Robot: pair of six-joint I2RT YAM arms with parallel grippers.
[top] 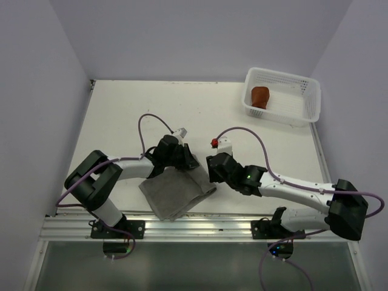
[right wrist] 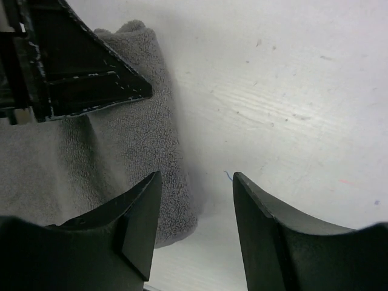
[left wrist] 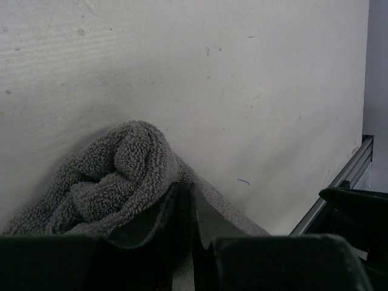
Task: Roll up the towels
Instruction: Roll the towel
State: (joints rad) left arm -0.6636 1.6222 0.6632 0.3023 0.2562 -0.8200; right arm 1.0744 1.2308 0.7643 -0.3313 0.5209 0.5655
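Two towels show: the rust-brown rolled cloth towel [top: 260, 96] lies in the white plastic mesh basket [top: 306, 85] at the far right of the counter [top: 121, 115]. The grey terry cloth towel [top: 176, 194], partly rolled, lies near the front edge. The left fingers [left wrist: 151, 218], almost closed, pinch its rolled end. The right fingers [right wrist: 139, 224] stand apart, holding nothing, straddling its edge.

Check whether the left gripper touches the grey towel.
Touching. The left wrist view shows the left gripper closed on a fold of the grey towel, cloth against both fingertips.
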